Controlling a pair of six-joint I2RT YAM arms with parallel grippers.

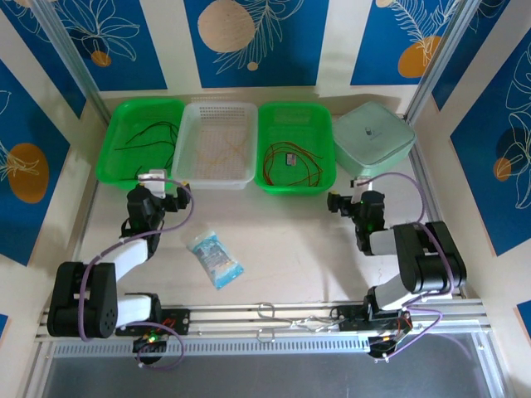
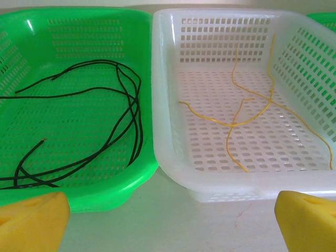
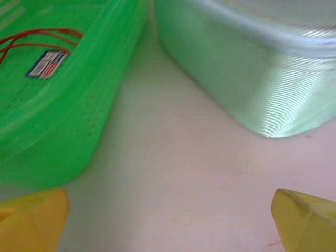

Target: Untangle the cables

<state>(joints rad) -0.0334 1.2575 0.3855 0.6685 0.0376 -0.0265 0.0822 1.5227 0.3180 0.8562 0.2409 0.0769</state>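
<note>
Thin black cables (image 2: 137, 113) are seen looped in the glossy, perforated left green tray (image 2: 79, 31). Pale yellow cables (image 2: 233, 124) are crossed in the translucent white mesh tray (image 2: 173, 131). Red cables (image 3: 58, 30) are coiled in the right green tray (image 3: 63, 131), beside a smooth pale-green lidded box (image 3: 252, 68). The left gripper (image 2: 170, 223) and right gripper (image 3: 168, 223) are held wide open, with nothing gripped. A crinkled blue packet (image 1: 216, 259) is laid on the matte cream table (image 1: 290, 240), which is walled by blue leaf-printed panels (image 1: 249, 33).
</note>
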